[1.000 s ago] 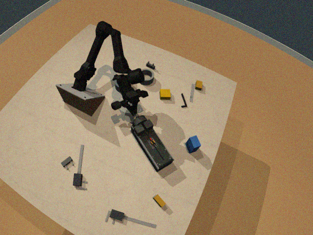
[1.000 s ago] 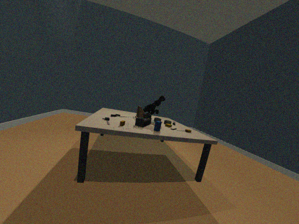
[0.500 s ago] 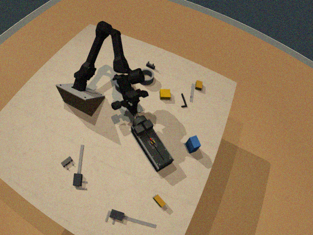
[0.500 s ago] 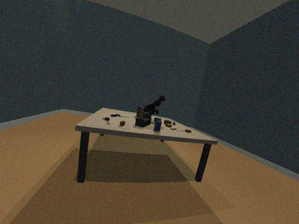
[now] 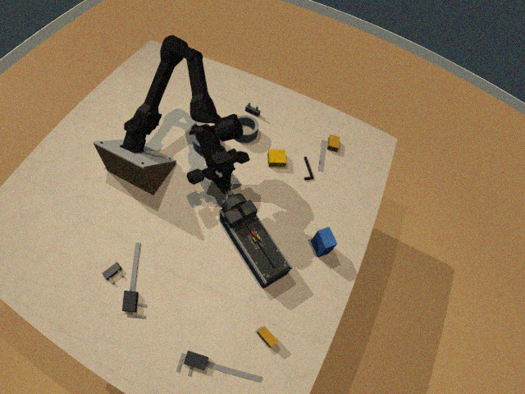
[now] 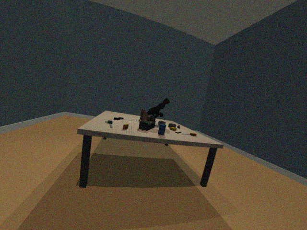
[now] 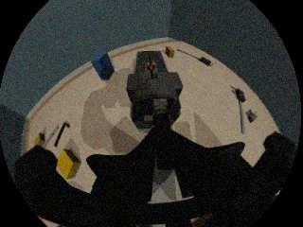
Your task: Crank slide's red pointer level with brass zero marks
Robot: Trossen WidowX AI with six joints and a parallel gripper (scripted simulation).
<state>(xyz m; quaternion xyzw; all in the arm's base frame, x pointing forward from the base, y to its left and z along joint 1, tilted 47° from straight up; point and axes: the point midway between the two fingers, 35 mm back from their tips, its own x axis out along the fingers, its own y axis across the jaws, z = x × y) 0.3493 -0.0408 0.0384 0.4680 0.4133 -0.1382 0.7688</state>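
The machine (image 5: 274,263) (image 6: 147,125) (image 7: 143,59) is a long dark box with raised dark blocks at the end nearest the arm. Its red pointer (image 5: 253,233) (image 7: 151,67) lies on the centre slot, close to the small brass zero marks (image 5: 257,237). The pointer appears slightly on the arm's side of the marks, not level with them. My gripper (image 5: 228,192) (image 7: 159,130) is at the machine's near end, shut on the crank handle. The fingers hide the handle and most of the crank. The gripper is too small to make out in the exterior view.
A blue block (image 5: 323,242) (image 6: 161,129) (image 7: 103,66) stands beside the machine. A yellow block (image 5: 277,158) (image 7: 69,164), a grey ring (image 5: 255,130) and a black L-shaped bar (image 5: 308,168) lie to one side. Caliper-like tools (image 5: 130,300) (image 5: 196,360) and a yellow block (image 5: 267,336) lie on the other.
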